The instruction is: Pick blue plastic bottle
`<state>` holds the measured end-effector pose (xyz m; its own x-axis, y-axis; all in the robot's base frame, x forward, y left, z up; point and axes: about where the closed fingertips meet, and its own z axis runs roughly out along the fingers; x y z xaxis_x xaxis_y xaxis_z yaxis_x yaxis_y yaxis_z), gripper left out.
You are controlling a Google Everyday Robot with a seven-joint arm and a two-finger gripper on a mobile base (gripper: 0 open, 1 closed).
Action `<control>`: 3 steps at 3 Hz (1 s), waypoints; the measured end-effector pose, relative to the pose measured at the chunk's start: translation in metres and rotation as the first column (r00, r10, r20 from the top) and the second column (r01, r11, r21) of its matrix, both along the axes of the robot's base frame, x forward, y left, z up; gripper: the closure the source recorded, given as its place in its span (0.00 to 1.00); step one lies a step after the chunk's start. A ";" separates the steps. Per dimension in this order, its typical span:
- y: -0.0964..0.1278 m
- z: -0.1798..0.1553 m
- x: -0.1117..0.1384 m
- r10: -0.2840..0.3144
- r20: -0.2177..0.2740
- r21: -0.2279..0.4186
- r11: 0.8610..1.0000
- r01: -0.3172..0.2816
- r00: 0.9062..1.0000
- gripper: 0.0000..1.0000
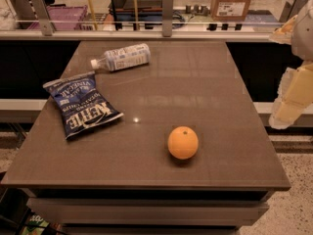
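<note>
Brown and glossy, the surface (220,82) fills most of the camera view, with a glass-and-metal rail along its far edge and a cardboard box (232,1) on the floor beyond. You will find the blue plastic bottle (121,58) lying on its side in the far left part of the surface, white cap pointing left and label facing up. Just in front of it lies a dark blue chip bag (80,104), flat on the surface, its upper corner near the cap but apparently not touching it. An orange (183,142) sits alone in the near half, right of centre. The claw (288,104) hangs at the right margin of the view, outside the right edge of the surface and above the floor. Whether the claw is open or closed cannot be told, and it grips nothing you can see. The bottle lies well apart from the claw, across the full width of the surface to the left and farther back.
</note>
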<state>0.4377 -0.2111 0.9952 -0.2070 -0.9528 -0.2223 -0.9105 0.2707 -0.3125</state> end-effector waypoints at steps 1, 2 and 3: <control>0.001 0.003 0.002 0.002 0.005 -0.003 1.000 -0.002 1.000 0.00; 0.006 0.007 0.016 0.018 0.004 -0.014 1.000 -0.018 1.000 0.00; 0.019 0.008 0.035 0.064 -0.001 -0.027 0.998 -0.064 0.998 0.00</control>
<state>0.4729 -0.1920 1.0031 -0.1454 -0.9697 -0.1962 -0.9258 0.2033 -0.3186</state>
